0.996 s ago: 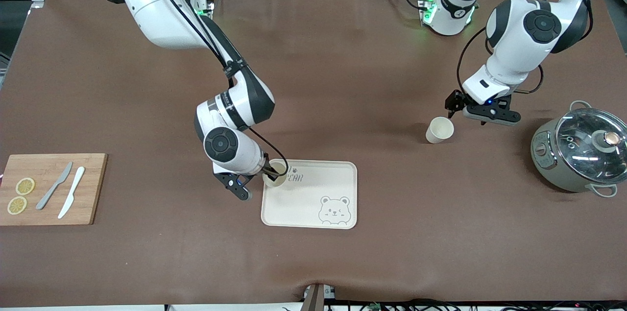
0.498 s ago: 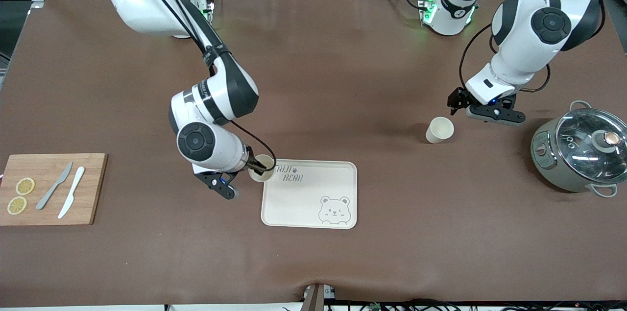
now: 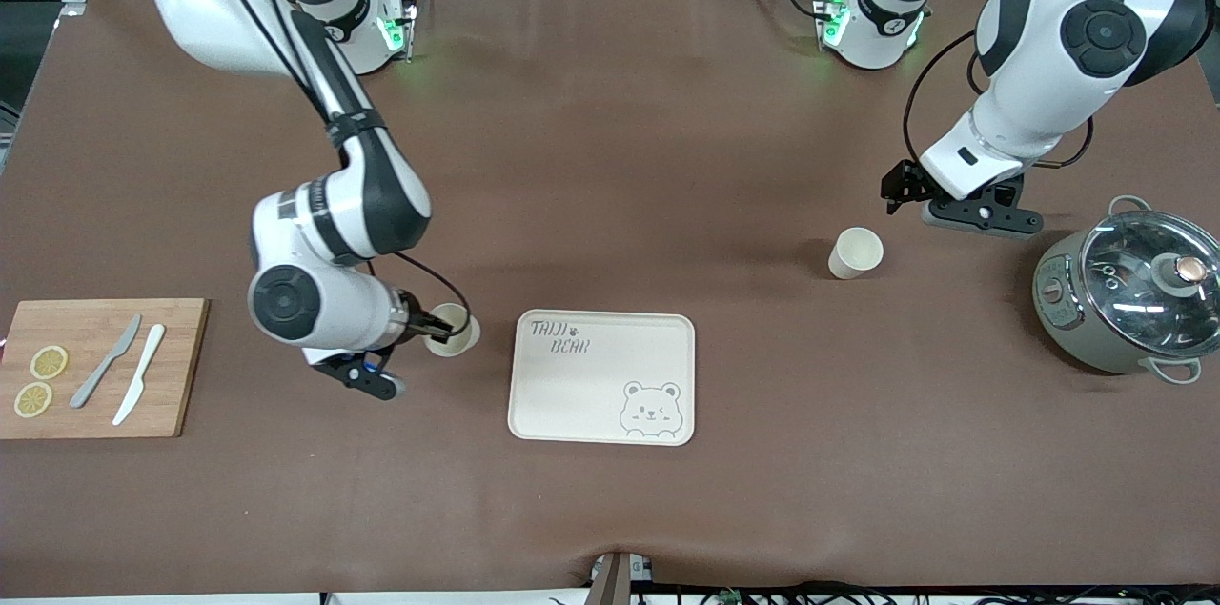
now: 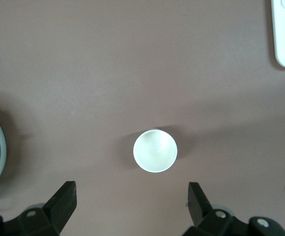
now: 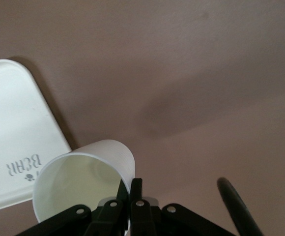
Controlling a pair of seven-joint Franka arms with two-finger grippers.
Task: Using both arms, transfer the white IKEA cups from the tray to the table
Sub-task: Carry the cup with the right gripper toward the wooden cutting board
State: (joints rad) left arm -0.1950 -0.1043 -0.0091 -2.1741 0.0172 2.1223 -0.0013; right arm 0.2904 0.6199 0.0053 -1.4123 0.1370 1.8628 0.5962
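Right hand (image 3: 440, 329): clamped on one wall of a white cup (image 3: 454, 332), one finger inside the rim and one outside, carrying it over the worktop (image 3: 610, 157) just off the tray's (image 3: 602, 405) edge toward the right arm's end.
Left hand (image 3: 913, 197): fingers spread wide and holding nothing, above the worktop just beside the second cup (image 3: 855, 252); this arm is rising away from it.
Second cup: upright on the worktop, well apart from the tray, at about 2 o'clock from it in the front view, with the lidded pot (image 3: 1129, 296) near it toward the left arm's end.
Tray: bare of cups.
Risk, grip: the pinch is on a thin wall only, so the carried cup could swing or slip out if the arm jerks.
Risk, set-down: the cup hangs tilted in the right wrist view, so I judge it may tip over if let go before its base sits flat.
Risk, neighbours: the cutting board (image 3: 95, 367) with its knives (image 3: 122, 373) lies at 9 o'clock from the cup; carried on too far, it could knock them.
Writing: "TAIJI BEAR" on the tray, with a drawn bear face (image 3: 651, 408); no other lettering readable.
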